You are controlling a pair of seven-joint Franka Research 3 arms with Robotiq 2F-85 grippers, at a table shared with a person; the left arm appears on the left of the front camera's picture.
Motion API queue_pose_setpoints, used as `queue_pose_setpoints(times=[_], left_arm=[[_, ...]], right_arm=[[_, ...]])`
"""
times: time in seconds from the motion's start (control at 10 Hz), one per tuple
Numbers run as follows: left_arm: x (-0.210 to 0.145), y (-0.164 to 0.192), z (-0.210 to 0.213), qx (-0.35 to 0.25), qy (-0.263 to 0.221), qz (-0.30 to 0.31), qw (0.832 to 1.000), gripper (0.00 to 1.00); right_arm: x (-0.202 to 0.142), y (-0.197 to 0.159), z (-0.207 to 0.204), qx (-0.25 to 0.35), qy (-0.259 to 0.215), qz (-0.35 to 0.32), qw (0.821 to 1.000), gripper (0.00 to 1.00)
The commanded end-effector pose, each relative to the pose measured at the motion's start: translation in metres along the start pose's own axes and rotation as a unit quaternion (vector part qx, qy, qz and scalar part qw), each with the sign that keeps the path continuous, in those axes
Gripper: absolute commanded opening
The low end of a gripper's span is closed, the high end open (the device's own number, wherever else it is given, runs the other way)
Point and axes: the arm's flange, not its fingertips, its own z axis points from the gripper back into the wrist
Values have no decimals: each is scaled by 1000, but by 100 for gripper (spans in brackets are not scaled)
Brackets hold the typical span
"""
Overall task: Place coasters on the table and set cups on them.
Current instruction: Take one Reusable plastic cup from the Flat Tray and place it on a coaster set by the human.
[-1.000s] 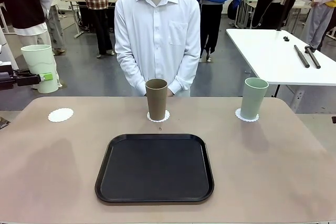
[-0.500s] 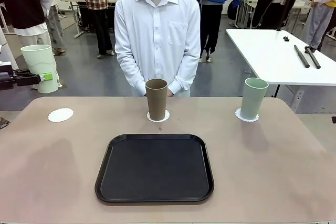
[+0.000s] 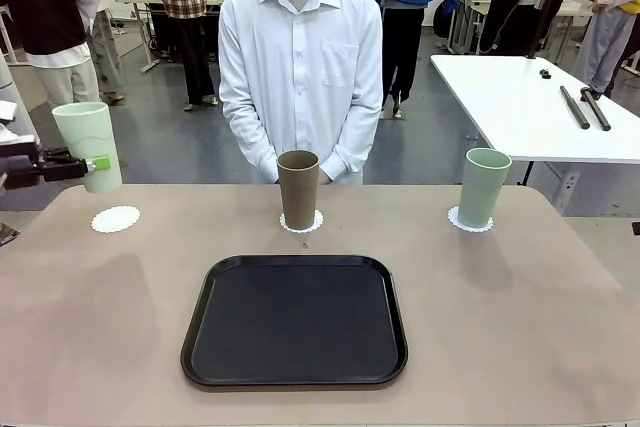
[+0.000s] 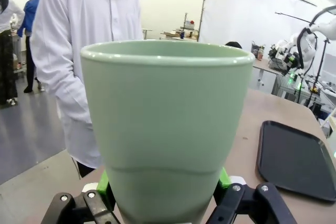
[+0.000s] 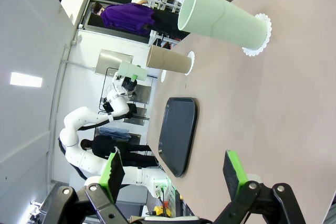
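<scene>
Two cups, brown cup (image 3: 297,189) and mint cup (image 3: 482,187), stand on coasters along the table's (image 3: 520,327) far edge. Left gripper (image 3: 88,164) clamps a third cup (image 3: 88,145) above the bare coaster (image 3: 115,219) at the far-left corner. Right gripper (image 5: 176,174) gapes empty.

Robot lab — white arm (image 5: 79,140), worktables (image 3: 520,97)

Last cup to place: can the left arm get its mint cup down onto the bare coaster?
Probably yes. The left tool holds the mint cup just above the bare coaster, with nothing between them.
</scene>
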Motion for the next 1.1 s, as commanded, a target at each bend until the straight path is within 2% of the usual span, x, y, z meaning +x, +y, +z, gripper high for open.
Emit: queue_pose_setpoints(times=[0.0, 0.3, 1.0], left_arm=[[-22, 15, 0, -36, 5, -52, 998, 84], [-39, 30, 1, -50, -1, -75, 996, 84], [-70, 54, 2, -59, -18, -24, 998, 84]], right_arm=[[0, 1, -1, 1, 0, 0, 1000, 100], [0, 1, -1, 1, 0, 0, 1000, 100], [0, 1, -1, 1, 0, 0, 1000, 100]])
